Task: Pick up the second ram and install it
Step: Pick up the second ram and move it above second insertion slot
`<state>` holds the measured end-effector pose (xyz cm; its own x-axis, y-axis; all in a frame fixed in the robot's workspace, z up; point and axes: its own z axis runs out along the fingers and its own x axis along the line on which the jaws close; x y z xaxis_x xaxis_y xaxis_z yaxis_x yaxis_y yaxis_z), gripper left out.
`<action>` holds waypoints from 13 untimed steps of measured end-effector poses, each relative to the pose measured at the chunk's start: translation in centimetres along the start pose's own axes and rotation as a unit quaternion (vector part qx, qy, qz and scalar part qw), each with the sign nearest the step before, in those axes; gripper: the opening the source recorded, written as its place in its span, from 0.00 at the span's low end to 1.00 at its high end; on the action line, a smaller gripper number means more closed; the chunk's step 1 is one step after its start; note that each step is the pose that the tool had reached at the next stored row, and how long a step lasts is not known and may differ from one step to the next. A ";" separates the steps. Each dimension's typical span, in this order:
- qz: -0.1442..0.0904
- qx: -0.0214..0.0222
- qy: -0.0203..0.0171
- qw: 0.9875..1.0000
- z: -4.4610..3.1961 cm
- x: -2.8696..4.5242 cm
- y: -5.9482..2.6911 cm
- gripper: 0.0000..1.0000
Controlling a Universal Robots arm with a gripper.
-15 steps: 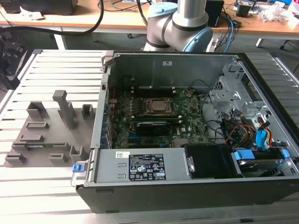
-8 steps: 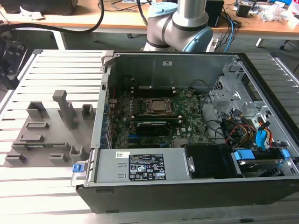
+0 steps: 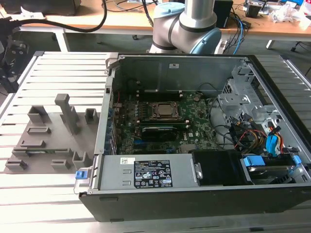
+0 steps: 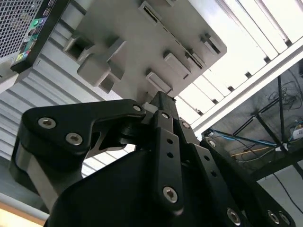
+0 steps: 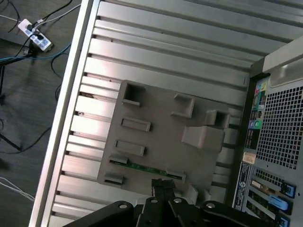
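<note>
Gripper (image 5: 162, 183), jaws pressed together and empty, well away from the ram (image 5: 144, 168) lying in the grey fixture (image 5: 158, 135).

- The case (image 3: 194, 204) stands on the table (image 3: 48, 194).
- The plate (image 3: 53, 141) lies on the table, at the exterior view's left of the case, just beside its rear panel (image 5: 279, 127).
- The ram (image 5: 147, 169) lies on the plate, apart from the case.
- The gripper (image 5: 163, 185) hangs high up, well away from the ram.
- The motherboard (image 3: 194, 131) lies in the case, with the socket (image 3: 165, 110) on it.
- The power supply (image 3: 150, 172) sits in the case, before the motherboard.
- The drive cage (image 3: 238, 97) sits in the case, at the exterior view's right of the motherboard.
- The arm base (image 3: 187, 29) stands behind the case.
</note>
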<state>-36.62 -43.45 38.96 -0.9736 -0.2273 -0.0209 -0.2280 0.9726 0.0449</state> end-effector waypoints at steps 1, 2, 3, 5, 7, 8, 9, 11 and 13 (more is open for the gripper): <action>-0.006 0.000 0.000 1.000 0.00 0.00 0.00 0.11; -0.014 0.000 0.001 1.000 0.00 0.00 0.00 0.11; -0.019 0.000 0.001 1.000 0.00 0.00 0.00 0.11; -0.033 -0.001 0.002 0.999 0.00 0.00 0.00 0.11; -0.047 -0.001 0.002 0.999 0.00 0.00 0.00 0.11; -0.056 -0.001 0.003 0.998 0.00 0.00 0.00 0.11; -0.067 -0.001 0.003 0.998 0.00 0.00 0.00 0.11; -0.083 -0.002 0.004 0.997 0.00 0.00 0.00 0.11; -0.097 -0.002 0.004 0.995 0.00 0.00 0.00 0.11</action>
<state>-36.62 -43.45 38.96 -0.9111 -0.4116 -0.0209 -0.4121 0.9100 0.0449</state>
